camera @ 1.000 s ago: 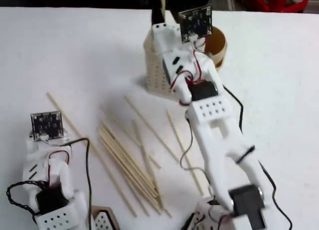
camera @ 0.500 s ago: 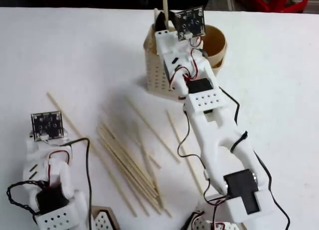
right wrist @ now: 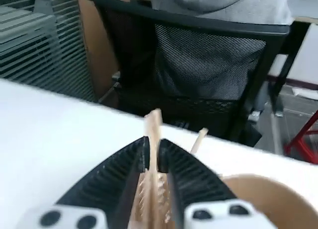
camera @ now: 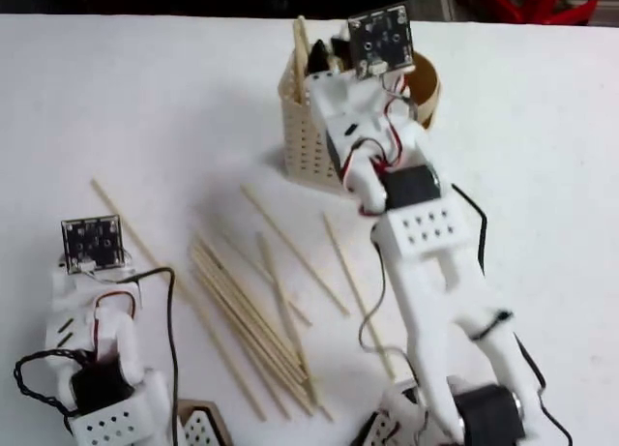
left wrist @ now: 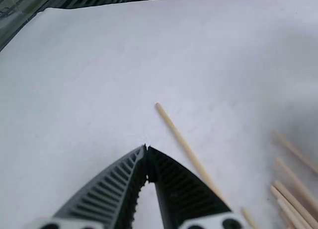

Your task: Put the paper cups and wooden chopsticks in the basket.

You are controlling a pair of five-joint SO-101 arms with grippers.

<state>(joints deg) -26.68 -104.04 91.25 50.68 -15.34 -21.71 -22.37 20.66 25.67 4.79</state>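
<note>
Plainly, the released chopstick [right wrist: 153, 123] is a pale, slim wooden stick. It stands upright, just beyond the narrow-set fingers of the right gripper [right wrist: 152, 145] at the far left corner of the basket [camera: 304, 146], with its lower end behind the rim. The basket is cream-coloured with perforated walls and sits at the far middle of the table. A brown paper cup [camera: 427, 86] shows at the basket's right side, partly hidden by the arm; I cannot tell whether it stands inside or beside it.

The loose chopsticks [camera: 250, 315] lie on the table nearer in. Most are in a slanted bundle, with a few single ones fanned out to its right and one long one [camera: 145, 241] to the left. At the near left, the left gripper [left wrist: 147, 152] has its fingers closed on nothing, tips low over the surface just beside the end of that long stick.

The table [camera: 145, 98] is plain white. Beyond its far edge are a black mesh chair [right wrist: 218, 65] and slatted blinds [right wrist: 35, 40].
</note>
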